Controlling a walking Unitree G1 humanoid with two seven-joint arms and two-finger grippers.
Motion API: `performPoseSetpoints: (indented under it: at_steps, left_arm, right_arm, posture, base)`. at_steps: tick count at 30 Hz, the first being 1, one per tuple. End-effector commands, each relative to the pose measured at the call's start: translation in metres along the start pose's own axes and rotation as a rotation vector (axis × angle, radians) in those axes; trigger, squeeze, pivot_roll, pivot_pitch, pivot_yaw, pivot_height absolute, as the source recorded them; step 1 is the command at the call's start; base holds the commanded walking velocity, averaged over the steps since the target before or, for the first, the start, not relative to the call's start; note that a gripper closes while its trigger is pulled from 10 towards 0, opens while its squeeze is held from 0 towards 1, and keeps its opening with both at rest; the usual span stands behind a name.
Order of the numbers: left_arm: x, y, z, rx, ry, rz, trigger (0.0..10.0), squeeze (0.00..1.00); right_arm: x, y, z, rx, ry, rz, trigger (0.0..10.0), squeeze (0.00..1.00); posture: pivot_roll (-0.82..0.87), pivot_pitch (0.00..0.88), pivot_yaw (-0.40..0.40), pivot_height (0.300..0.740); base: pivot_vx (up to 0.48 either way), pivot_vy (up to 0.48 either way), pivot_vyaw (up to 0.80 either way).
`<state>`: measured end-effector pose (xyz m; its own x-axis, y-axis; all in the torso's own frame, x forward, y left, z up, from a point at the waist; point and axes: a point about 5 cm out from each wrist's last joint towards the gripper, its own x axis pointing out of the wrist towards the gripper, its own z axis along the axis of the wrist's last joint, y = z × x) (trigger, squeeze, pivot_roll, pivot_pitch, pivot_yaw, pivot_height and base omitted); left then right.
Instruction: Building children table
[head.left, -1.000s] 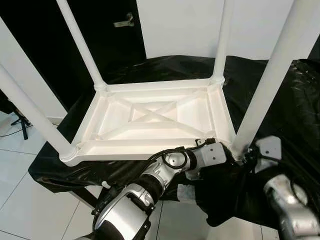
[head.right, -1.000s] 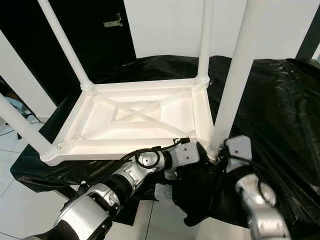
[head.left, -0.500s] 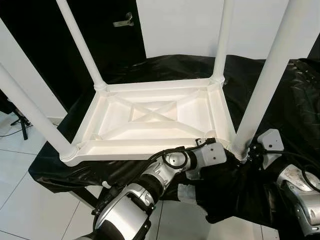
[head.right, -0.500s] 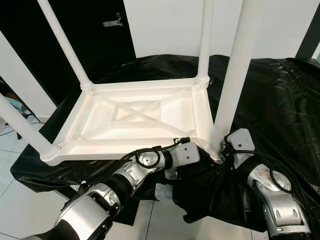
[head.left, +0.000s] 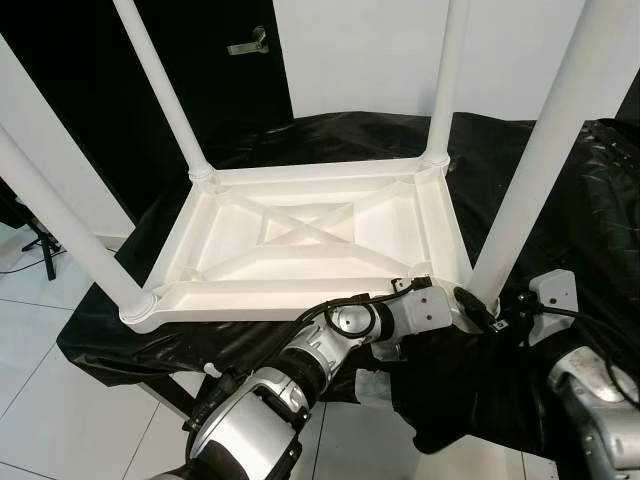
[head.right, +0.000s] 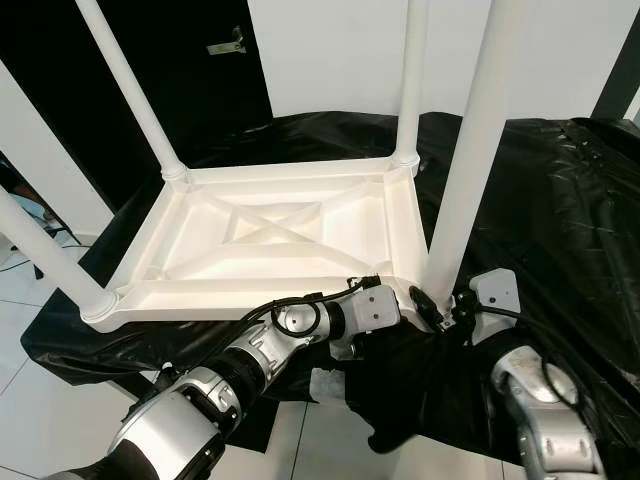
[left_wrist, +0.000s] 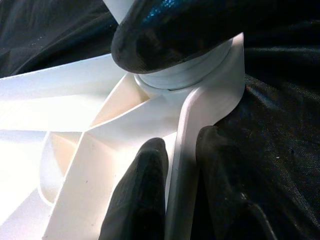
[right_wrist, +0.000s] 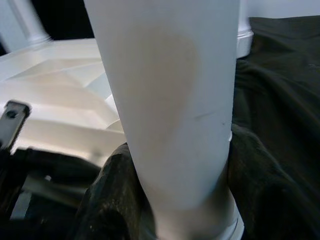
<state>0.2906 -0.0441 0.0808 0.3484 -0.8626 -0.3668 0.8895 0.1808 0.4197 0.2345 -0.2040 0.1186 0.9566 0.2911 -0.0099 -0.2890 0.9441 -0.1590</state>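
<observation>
**Both grippers working at the near right corner of the upturned table**

A white children's table (head.left: 310, 240) is lying upside down on a surface draped in black plastic sheeting (head.left: 560, 200), its ribbed underside with the crossed braces facing up and its four white legs pointing upward. The near left leg (head.left: 60, 225) is leaning out toward the robot's left, and the far left leg (head.left: 160, 90) is rising behind it beside a dark door with a metal handle (head.left: 247, 42). White tiled floor (head.left: 50, 400) is showing below the sheeting on the left.

The left arm is reaching across the front edge of the table, and the left gripper (left_wrist: 177, 165) is pinching the thin upright rim of the frame (left_wrist: 182, 145) just beside the near right corner, one black finger (left_wrist: 142, 200) lying inside the rim and the other outside it, both pressing against the plastic.

The far right leg (head.left: 445, 80) is standing in its socket at the back. The near right leg (head.left: 545, 150) is standing in the corner socket closest to the robot, and the right gripper (right_wrist: 175, 195) is closing around its base from the right side, a black finger (right_wrist: 107, 195) hugging each side of the white tube just above the socket collar. The right arm is bending up from the lower right corner of the head view.
</observation>
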Motion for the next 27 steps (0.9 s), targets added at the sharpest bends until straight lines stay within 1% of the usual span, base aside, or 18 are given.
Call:
performPoseSetpoints:
  at_steps: [1,2,3,5,6,7,11,15,16,17,18,20,21,22,23,25,26,27]
  left_arm:
    - [-0.002,-0.037,-0.043,-0.109,0.203,-0.027,10.0,0.0]
    - [-0.002,-0.037,-0.043,-0.109,0.202,-0.025,10.0,0.0]
    - [-0.002,-0.037,-0.043,-0.109,0.202,-0.025,10.0,0.0]
    - [-0.002,-0.037,-0.043,-0.111,0.203,-0.024,10.0,0.0]
    - [-0.002,-0.037,-0.043,-0.111,0.203,-0.024,10.0,0.0]
    - [-0.002,-0.037,-0.043,-0.112,0.203,-0.025,10.0,0.0]
    - [-0.002,-0.039,-0.044,-0.112,0.204,-0.031,10.0,0.0]
    - [-0.002,-0.039,-0.044,-0.112,0.204,-0.032,10.0,0.0]
    - [-0.002,-0.04,-0.044,-0.113,0.204,-0.034,10.0,0.0]
    - [-0.002,-0.04,-0.044,-0.113,0.204,-0.034,10.0,0.0]
    - [-0.002,-0.04,-0.044,-0.113,0.204,-0.035,10.0,0.0]
    - [-0.002,-0.04,-0.044,-0.113,0.204,-0.035,10.0,0.0]
    - [-0.003,-0.041,-0.045,-0.113,0.206,-0.038,10.0,0.0]
    - [-0.003,-0.041,-0.045,-0.113,0.206,-0.038,10.0,0.0]
    - [-0.003,-0.041,-0.045,-0.111,0.208,-0.041,10.0,0.0]
    - [-0.003,-0.041,-0.045,-0.111,0.208,-0.041,10.0,0.0]
    - [-0.002,-0.04,-0.045,-0.107,0.208,-0.041,10.0,0.0]
    - [-0.002,-0.039,-0.044,-0.104,0.207,-0.039,10.0,0.0]
  right_arm:
    - [0.0,0.009,-0.003,0.005,0.013,0.003,0.0,0.0]
    - [-0.002,0.008,-0.003,0.021,-0.01,-0.112,0.0,0.0]
    - [-0.002,0.008,-0.003,0.021,-0.01,-0.112,0.0,0.0]
    - [-0.011,0.008,-0.002,0.046,-0.04,-0.288,0.0,0.0]
    - [-0.011,0.008,-0.002,0.046,-0.04,-0.288,0.0,0.0]
    - [-0.014,0.01,-0.003,0.054,-0.045,-0.338,0.0,0.0]
    - [-0.019,0.014,-0.003,0.046,-0.052,-0.411,0.0,0.0]
    - [-0.021,0.013,-0.004,0.042,-0.048,-0.44,0.0,0.0]
    - [-0.022,0.013,-0.006,0.053,-0.037,-0.45,2.1,0.0]
    - [-0.022,0.013,-0.006,0.053,-0.037,-0.45,2.1,0.0]
    - [-0.022,0.014,-0.006,0.055,-0.032,-0.438,10.0,0.0]
    - [-0.022,0.014,-0.006,0.055,-0.032,-0.438,10.0,0.0]
    - [-0.02,0.015,-0.004,0.057,-0.041,-0.401,10.0,1.0]
    - [-0.02,0.015,-0.004,0.057,-0.041,-0.401,10.0,1.0]
    - [-0.016,0.015,0.0,0.044,-0.057,-0.33,10.0,1.0]
    - [-0.016,0.015,0.0,0.044,-0.057,-0.33,10.0,1.0]
    - [-0.011,0.012,0.004,0.006,-0.069,-0.248,10.0,1.0]
    - [-0.006,0.008,0.006,-0.029,-0.069,-0.175,10.0,0.0]
  posture:
    - [0.02,0.0,0.086,0.74]
    - [0.03,0.0,0.084,0.74]
    - [0.03,0.0,0.084,0.74]
    - [0.02,0.0,0.085,0.74]
    - [0.02,0.0,0.085,0.74]
    - [0.02,0.0,0.086,0.74]
    - [0.02,0.0,0.086,0.74]
    - [0.02,0.0,0.087,0.74]
    - [0.02,0.0,0.088,0.74]
    - [0.02,0.0,0.088,0.74]
    - [0.02,0.0,0.091,0.74]
    - [0.02,0.0,0.091,0.74]
    - [0.02,0.0,0.094,0.74]
    - [0.02,0.0,0.094,0.74]
    - [0.01,0.0,0.097,0.74]
    - [0.01,0.0,0.097,0.74]
    - [0.01,0.0,0.096,0.74]
    - [0.01,0.0,0.093,0.74]
  base:
    - [0.0,0.0,0.0]
    - [0.0,0.0,0.0]
    - [0.0,0.0,0.0]
    - [0.0,0.0,0.0]
    - [0.0,0.0,0.0]
    - [0.0,0.0,0.0]
    - [0.0,0.0,0.0]
    - [0.0,0.0,0.0]
    - [0.0,0.0,0.0]
    - [0.0,0.0,0.0]
    - [0.0,0.0,0.0]
    - [0.0,0.0,0.0]
    - [0.0,0.0,0.0]
    - [0.0,0.0,0.0]
    - [0.0,0.0,0.0]
    - [0.0,0.0,0.0]
    - [0.0,0.0,0.0]
    - [0.0,0.0,0.0]
